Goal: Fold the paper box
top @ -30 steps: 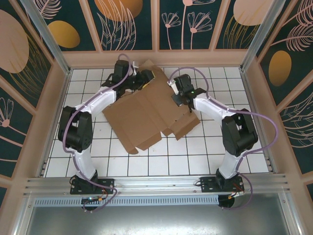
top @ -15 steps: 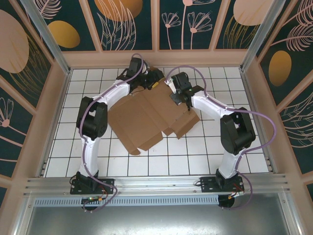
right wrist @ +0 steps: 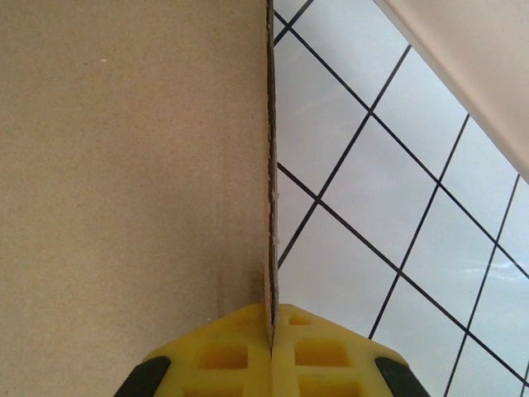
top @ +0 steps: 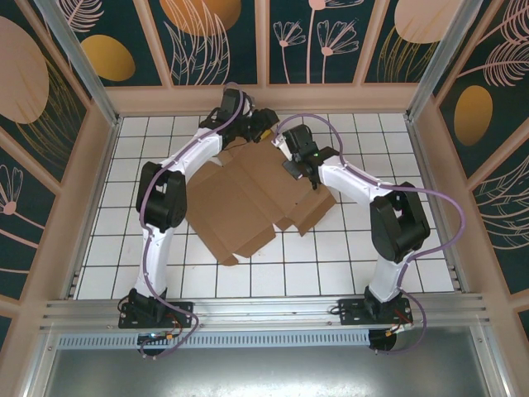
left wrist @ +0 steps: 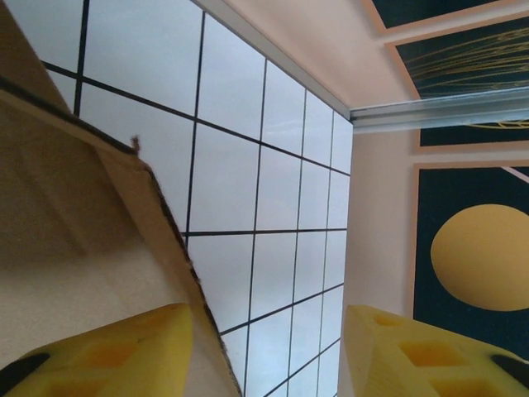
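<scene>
The left hand, seen from above, sits at the far edge of the paper box. The box lies mostly flat on the tiled desk between the two arms, and the right hand is over its far right part.

At the left wrist, the left hand has its yellow fingers spread apart, and a cardboard edge runs between them, close to one.

At the right wrist, the right hand is clamped tight on an edge of the paper box.
</scene>
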`<action>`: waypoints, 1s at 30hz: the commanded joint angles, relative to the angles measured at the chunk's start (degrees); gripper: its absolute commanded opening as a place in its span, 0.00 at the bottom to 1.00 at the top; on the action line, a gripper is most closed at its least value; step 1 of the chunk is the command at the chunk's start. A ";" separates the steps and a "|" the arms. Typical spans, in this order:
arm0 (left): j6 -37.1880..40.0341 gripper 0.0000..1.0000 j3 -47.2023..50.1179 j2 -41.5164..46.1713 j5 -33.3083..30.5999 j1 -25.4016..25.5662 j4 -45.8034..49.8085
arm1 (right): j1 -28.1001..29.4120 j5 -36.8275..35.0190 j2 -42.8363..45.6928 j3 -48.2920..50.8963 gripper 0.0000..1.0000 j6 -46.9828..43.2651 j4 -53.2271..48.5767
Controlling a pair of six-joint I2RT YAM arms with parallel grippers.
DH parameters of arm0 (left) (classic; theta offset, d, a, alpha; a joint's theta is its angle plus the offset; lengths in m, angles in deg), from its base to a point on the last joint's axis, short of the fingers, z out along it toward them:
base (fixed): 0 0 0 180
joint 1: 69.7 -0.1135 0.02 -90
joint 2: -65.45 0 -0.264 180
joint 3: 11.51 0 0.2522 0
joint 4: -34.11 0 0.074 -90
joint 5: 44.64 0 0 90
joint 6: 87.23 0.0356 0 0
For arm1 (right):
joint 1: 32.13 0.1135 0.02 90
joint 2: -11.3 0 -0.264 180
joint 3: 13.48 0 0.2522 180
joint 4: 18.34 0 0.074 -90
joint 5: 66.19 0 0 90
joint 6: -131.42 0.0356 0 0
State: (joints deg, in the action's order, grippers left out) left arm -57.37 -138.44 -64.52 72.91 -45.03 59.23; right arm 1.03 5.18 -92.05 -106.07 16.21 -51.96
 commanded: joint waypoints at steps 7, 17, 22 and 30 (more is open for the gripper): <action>-2.70 0.46 1.59 -0.10 -1.54 0.54 0.22 | 2.09 -4.88 -0.21 -0.80 0.00 -1.04 4.01; -2.53 0.24 1.10 -0.47 -1.77 0.67 0.60 | 2.64 -5.97 0.04 -0.64 0.00 -1.76 4.39; -3.41 0.06 1.96 0.30 -0.99 0.34 -0.83 | 2.94 -7.45 -0.05 -1.02 0.05 -2.29 4.24; -11.42 0.00 15.93 6.73 0.85 -2.35 -17.03 | 4.79 -7.05 7.36 0.41 0.38 1.91 8.14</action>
State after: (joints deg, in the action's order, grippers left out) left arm -64.69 -126.83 -62.11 72.73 -45.82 51.03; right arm 4.57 -2.43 -91.11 -105.83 15.16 -48.35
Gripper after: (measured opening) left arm 0.051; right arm 0.378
